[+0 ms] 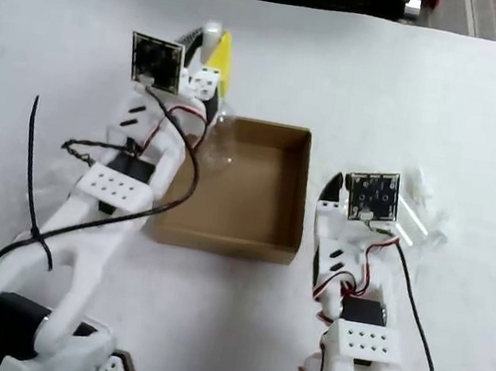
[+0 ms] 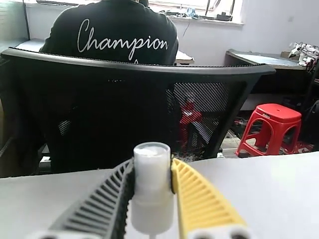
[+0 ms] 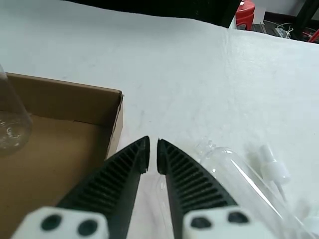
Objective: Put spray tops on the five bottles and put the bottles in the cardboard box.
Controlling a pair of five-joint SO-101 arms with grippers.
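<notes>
My left gripper (image 2: 152, 167) is clamped on a white spray top (image 2: 151, 189). Its clear bottle (image 1: 220, 139) hangs over the far left corner of the cardboard box (image 1: 255, 201), whose floor looks bare. My right gripper (image 3: 153, 149), fingers all but together on nothing, sits just beside the box's opposite wall, near clear bottles (image 1: 418, 216) and a loose spray top (image 3: 273, 170) lying on the white table (image 1: 430, 91). I judge one bottle capped and not yet boxed; the others I can see lie uncapped outside it.
</notes>
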